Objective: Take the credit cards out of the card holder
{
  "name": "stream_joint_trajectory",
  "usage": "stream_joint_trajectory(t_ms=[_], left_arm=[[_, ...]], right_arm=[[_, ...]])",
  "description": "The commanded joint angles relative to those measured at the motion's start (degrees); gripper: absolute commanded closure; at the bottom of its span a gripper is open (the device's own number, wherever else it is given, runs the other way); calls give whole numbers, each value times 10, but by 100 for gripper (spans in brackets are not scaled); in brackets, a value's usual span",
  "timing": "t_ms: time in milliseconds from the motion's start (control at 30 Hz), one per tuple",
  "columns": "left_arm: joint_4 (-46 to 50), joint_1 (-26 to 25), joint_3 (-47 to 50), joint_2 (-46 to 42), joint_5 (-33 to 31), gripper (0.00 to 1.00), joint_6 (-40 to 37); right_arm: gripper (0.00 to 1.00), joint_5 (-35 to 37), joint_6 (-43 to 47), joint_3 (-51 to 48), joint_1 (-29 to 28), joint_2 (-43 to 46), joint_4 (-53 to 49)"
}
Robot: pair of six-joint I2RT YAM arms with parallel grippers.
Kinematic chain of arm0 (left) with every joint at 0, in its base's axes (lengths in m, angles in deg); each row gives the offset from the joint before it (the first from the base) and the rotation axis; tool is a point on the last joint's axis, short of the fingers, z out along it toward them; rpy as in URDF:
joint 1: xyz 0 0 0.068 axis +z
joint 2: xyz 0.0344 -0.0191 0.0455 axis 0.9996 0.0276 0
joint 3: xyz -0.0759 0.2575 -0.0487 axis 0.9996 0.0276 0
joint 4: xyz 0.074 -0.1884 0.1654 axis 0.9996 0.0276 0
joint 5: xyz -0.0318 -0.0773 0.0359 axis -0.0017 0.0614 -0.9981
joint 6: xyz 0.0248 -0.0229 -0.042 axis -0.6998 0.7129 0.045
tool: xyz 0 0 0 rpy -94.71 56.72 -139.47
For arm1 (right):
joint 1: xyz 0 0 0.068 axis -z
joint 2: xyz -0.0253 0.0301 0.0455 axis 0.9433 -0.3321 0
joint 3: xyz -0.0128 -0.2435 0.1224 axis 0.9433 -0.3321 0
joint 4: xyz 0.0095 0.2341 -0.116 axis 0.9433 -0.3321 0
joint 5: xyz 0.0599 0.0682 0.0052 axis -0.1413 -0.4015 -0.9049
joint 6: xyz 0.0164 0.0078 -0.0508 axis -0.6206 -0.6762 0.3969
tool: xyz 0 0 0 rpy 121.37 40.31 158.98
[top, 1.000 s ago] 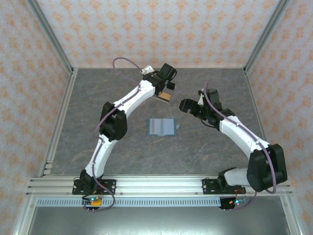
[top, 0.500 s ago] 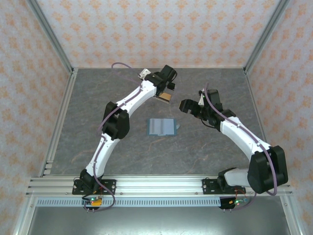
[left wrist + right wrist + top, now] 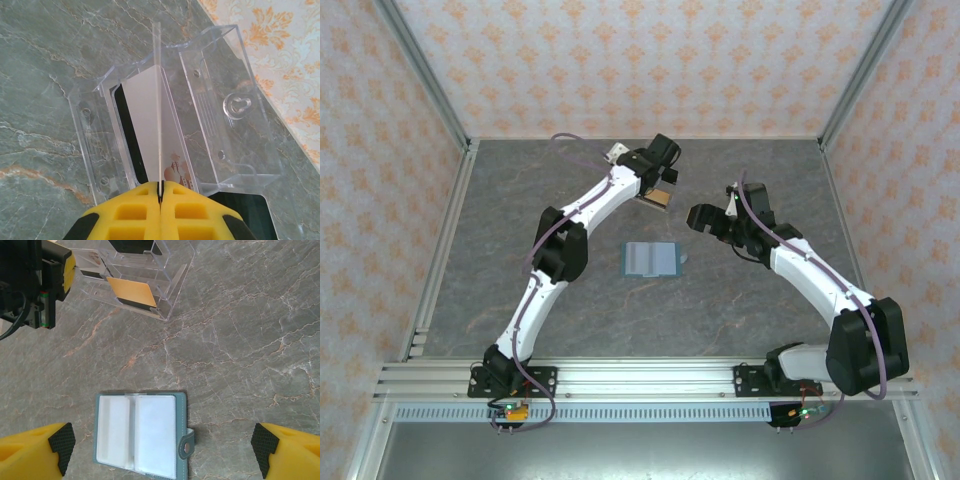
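The left arm's elbow has shifted slightly to the right, and its gripper has come down a little, while the right gripper sits where it was. The left gripper [image 3: 160,196] is pinched fully shut on a thin card [image 3: 157,125] seen edge-on, standing in the clear plastic compartmented stand [image 3: 225,100] at the back of the grey marbled table [image 3: 770,330]. The teal-blue bifold card holder [image 3: 140,435] lies open and flat at mid-table, pale lining up. The right gripper [image 3: 162,444] hovers above it, jaws spread wide and empty.

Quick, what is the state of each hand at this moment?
Left hand: closed on a card.
Right hand: open, empty.
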Motion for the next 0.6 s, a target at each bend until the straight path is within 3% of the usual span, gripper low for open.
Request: stream_joint_trajectory(t_ms=[0, 567], left_arm=[[-13, 6, -18, 4, -7, 100, 6], [-17, 12, -29, 25, 16, 100, 25]], right_arm=[[6, -1, 6, 4, 1, 7, -12], [7, -1, 4, 8, 2, 2, -17]])
